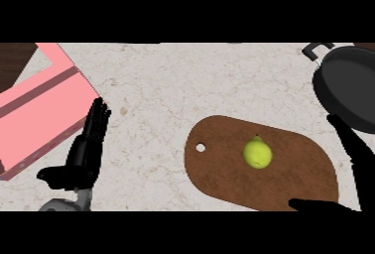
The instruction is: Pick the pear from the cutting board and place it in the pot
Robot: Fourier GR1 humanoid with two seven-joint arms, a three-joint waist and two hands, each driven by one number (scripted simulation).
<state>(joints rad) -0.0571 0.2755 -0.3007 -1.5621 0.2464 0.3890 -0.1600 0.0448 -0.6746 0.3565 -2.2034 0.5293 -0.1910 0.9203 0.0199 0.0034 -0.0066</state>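
Nearest to you, at the lower right of the head view, the right hand reaches over the right end of the cutting board; its fingers are straight and spread from the thumb, so it is open and holds nothing. Judge this as not yet a pre-grasp posture around the pear: fingers and thumb are both to the right of the fruit. Note that the pear lies on the board, roughly central, apart from the hand and not yet touched.

Observe the left hand at the left, fingers straight and pointing away from you, resting open on the table beside the pink tray (it takes no part in this step). Expect the right hand to do the work, since the pot stands at the upper right, on its side.

Limits of view:
- Only part of the pot shows; the view's right edge cuts it off, and its interior is dark.
- The right palm and forearm are cut off at the frame's edge.
- A corner of the tray runs out of view.
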